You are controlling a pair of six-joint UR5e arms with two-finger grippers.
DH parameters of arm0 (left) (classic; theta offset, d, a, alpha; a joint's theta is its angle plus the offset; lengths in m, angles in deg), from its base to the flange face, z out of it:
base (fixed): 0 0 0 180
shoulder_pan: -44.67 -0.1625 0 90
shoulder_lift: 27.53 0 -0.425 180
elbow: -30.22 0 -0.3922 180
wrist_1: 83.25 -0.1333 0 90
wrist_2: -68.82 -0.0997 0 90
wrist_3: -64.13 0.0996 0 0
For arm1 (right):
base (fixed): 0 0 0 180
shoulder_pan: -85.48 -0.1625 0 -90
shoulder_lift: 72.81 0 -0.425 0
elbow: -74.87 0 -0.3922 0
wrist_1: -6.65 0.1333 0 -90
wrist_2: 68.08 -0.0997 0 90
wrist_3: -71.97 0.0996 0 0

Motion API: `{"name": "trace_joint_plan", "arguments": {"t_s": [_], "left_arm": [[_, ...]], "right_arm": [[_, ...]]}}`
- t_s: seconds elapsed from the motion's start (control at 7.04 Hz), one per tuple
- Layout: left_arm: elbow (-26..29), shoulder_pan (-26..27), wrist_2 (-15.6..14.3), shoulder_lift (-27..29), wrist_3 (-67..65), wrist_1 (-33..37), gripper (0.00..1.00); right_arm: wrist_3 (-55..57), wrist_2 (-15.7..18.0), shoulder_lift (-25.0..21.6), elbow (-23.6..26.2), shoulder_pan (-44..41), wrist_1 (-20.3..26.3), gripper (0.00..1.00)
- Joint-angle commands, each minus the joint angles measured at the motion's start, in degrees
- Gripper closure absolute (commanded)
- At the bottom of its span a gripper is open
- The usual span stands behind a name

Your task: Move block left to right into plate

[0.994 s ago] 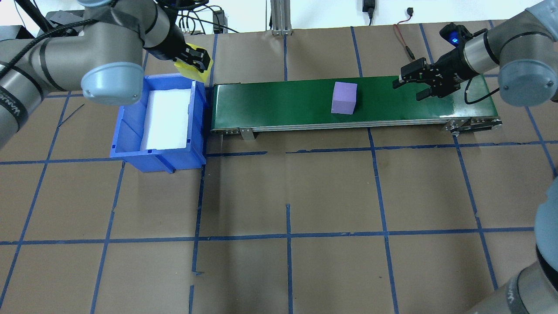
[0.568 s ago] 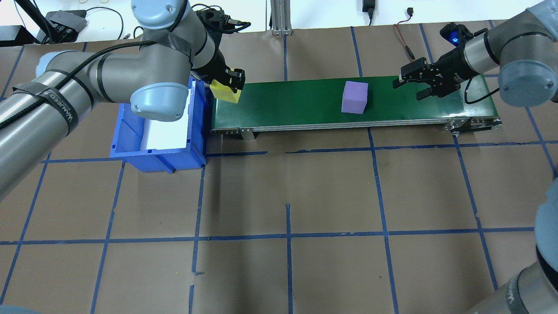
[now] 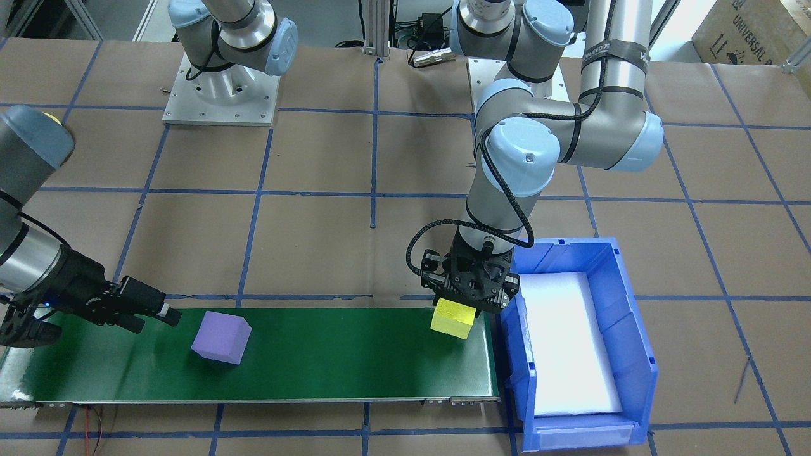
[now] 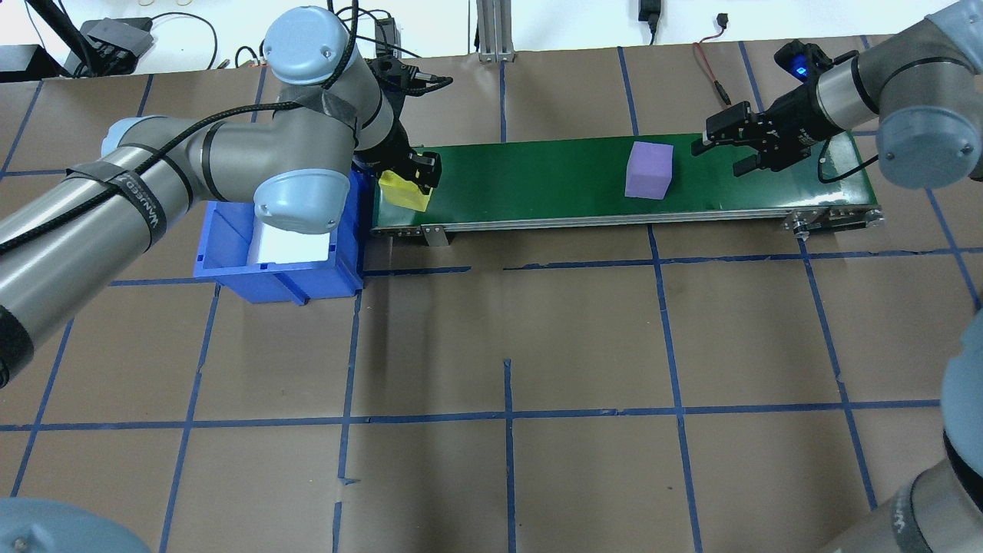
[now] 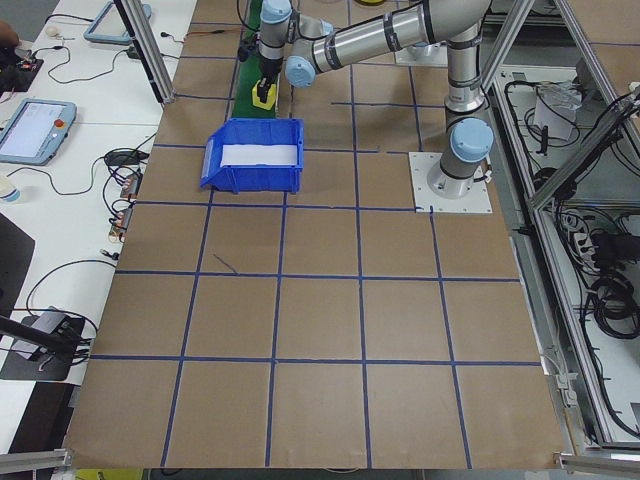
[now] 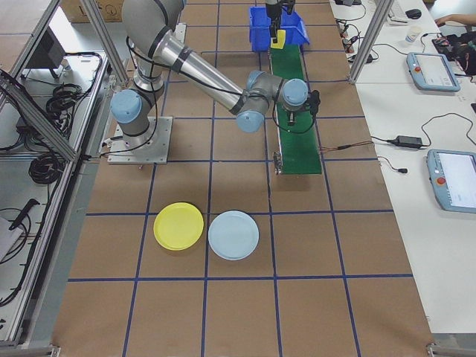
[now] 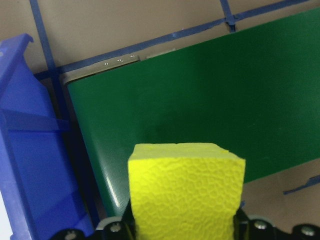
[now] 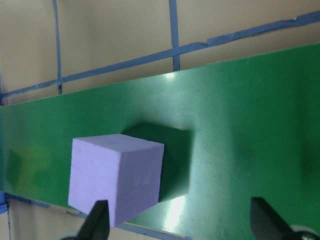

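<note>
in the overhead view the left gripper (image 4: pixel 418 175) sits at the left end of the green conveyor belt (image 4: pixel 537 180), upper middle of the frame, its fingers clamped on a yellow block (image 4: pixel 403 192). the block hangs low over the belt's end, just beside the blue bin (image 4: pixel 230 253) with its white liner. whether the block touches the belt cannot be told.

a purple block (image 4: pixel 649 170) rests on the belt, right of centre in the frame. the right gripper (image 4: pixel 733 147) hovers just to the right of it, fingers spread apart and holding nothing.

in the exterior right view, a yellow plate (image 6: pixel 178 226) and a light blue plate (image 6: pixel 233 235) lie side by side on the brown table (image 6: pixel 238 297), lower centre of the frame, well apart from the belt's near end.
</note>
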Motion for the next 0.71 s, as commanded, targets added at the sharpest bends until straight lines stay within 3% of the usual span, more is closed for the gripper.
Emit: {"name": "trace_joint_plan", "arguments": {"t_s": [0.0, 0.14, 0.28, 0.57], "left_arm": [[0.81, -0.08, -0.06, -0.62, 0.77, -0.32, 0.02], [1.77, -0.43, -0.15, -1.67, 0.95, -0.32, 0.02], [2.91, -1.13, -2.5, -3.59, 1.56, 0.46, 0.01], [3.1, -5.95, -3.76, -9.91, 2.79, 10.88, 0.0]], "right_arm": [[0.29, 0.09, 0.0, -0.07, 0.0, -0.03, 0.0], [0.72, 0.09, -0.08, -0.25, 0.0, 0.06, 0.0], [0.82, 0.09, 0.09, -0.25, 0.0, 0.06, 0.0], [0.9, 0.18, 0.35, -0.16, 0.0, -0.03, 0.0]]}}
